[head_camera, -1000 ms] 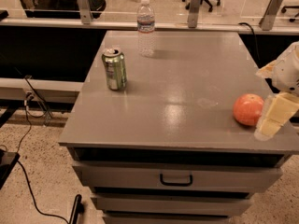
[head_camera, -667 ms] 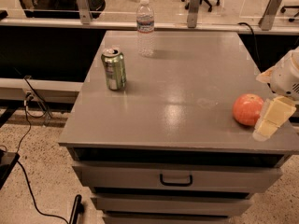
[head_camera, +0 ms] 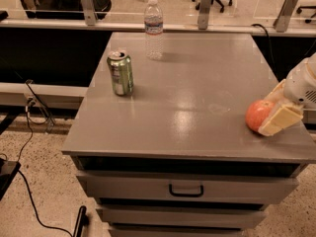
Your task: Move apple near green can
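The orange-red apple (head_camera: 256, 114) rests on the grey table top (head_camera: 197, 107) near its right front edge. My gripper (head_camera: 269, 113) comes in from the right edge of the view and sits right at the apple's right side, overlapping it, low on the table. The green can (head_camera: 120, 73) with a silver top stands upright at the left of the table, far from the apple and the gripper.
A clear plastic water bottle (head_camera: 153, 27) stands at the table's back edge. The table is a cabinet with drawers (head_camera: 186, 188) in front. A rail with metal posts (head_camera: 205, 6) runs behind it. Cables (head_camera: 29, 117) lie on the floor at left.
My gripper's wrist has sunk slightly and edged a little left against the apple. The apple, can and bottle stand where they were.
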You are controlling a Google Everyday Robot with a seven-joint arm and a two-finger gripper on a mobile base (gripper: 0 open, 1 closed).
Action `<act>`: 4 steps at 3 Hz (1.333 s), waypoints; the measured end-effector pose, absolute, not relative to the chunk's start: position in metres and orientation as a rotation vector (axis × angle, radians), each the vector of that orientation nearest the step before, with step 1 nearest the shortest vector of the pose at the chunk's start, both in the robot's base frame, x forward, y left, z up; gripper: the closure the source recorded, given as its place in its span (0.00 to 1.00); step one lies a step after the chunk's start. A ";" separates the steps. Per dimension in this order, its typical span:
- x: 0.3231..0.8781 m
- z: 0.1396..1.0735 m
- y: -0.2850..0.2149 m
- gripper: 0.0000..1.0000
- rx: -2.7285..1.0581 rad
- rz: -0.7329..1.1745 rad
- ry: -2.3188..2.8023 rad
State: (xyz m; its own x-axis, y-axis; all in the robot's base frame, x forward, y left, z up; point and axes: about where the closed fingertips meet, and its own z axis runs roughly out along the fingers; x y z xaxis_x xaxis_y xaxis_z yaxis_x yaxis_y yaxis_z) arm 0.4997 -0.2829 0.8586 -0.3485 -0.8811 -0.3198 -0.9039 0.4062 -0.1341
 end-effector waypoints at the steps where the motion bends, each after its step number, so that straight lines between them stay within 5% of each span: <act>1: 0.499 0.874 -0.277 0.64 -1.521 0.120 2.293; 2: 0.499 0.895 -0.265 0.88 -1.514 0.160 2.232; 3: 0.499 0.895 -0.264 1.00 -1.515 0.160 2.232; 4: 0.499 0.895 -0.264 1.00 -1.515 0.160 2.232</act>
